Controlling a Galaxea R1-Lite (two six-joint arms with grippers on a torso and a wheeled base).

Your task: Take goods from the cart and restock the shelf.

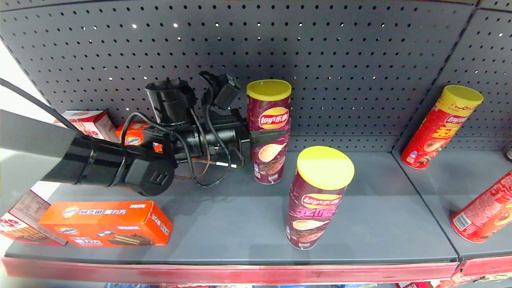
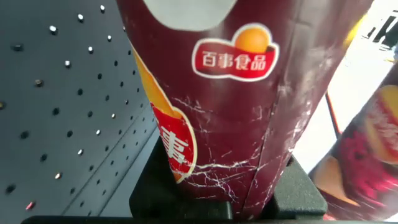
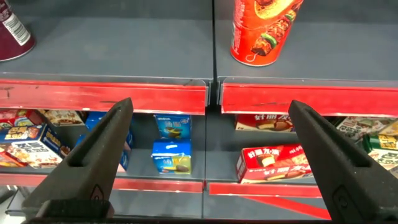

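While the shelf (image 1: 240,224), a flat sheet of matt grey metal with a glossy red front lip, backs onto a perforated grey pegboard (image 1: 340,60), the step in hand looks like setting one can of crisps down at the back of it. That maroon can (image 1: 269,108) is a tall, smooth cardboard cylinder with a yellow plastic lid. It is held upright near the pegboard, and its base seems to be still a little above the shelf, though the gap is hard to confirm. A second maroon can (image 1: 318,196) of the same kind stands free, nearer the front edge, and a glossy orange box (image 1: 108,224) lies flat well to the left. The left gripper (image 1: 266,138) has its black fingers (image 2: 298,186) clamped on the can's scuffed, creased wall. Next it should set the can down, let go gently and back straight out, as a tall light tube tips easily. The right gripper (image 3: 210,106) hangs spread and empty before the lower shelves
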